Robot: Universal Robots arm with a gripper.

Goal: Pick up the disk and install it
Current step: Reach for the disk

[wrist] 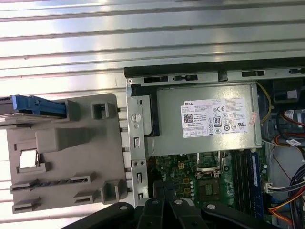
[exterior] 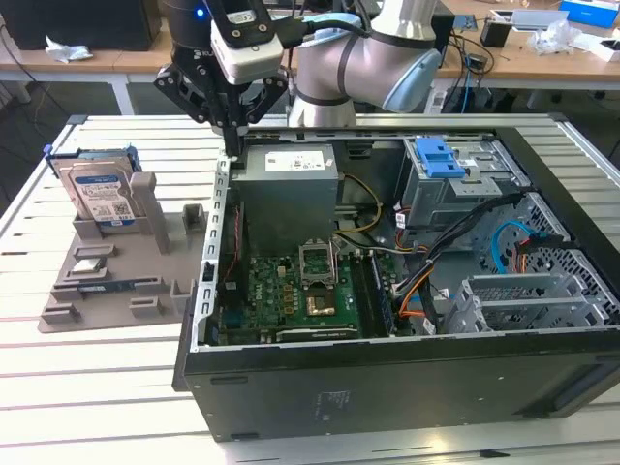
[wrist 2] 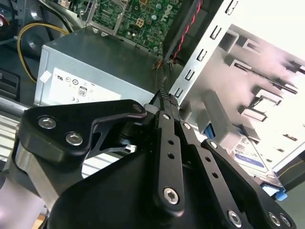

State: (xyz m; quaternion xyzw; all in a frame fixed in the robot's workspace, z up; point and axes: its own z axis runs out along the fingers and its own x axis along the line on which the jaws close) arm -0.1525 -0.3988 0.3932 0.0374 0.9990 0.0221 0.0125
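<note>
Exterior view: gripper (exterior: 233, 143), fingers pressed together on nothing, tip above the computer case (exterior: 387, 383) wall, beside the grey box (exterior: 291, 203). Disk (exterior: 102, 199) stands upright in a grey holder (exterior: 116, 276), well apart toward the exterior view's left, its lower edge hidden by holder posts.

Second wrist view: gripper (wrist 2: 166, 98) closed; disk (wrist 2: 248, 153) partly covered by the linkage.

First wrist view: disk (wrist: 33, 105) edge-on, cut off at the frame edge; gripper (wrist: 164, 188) partly in frame.
</note>
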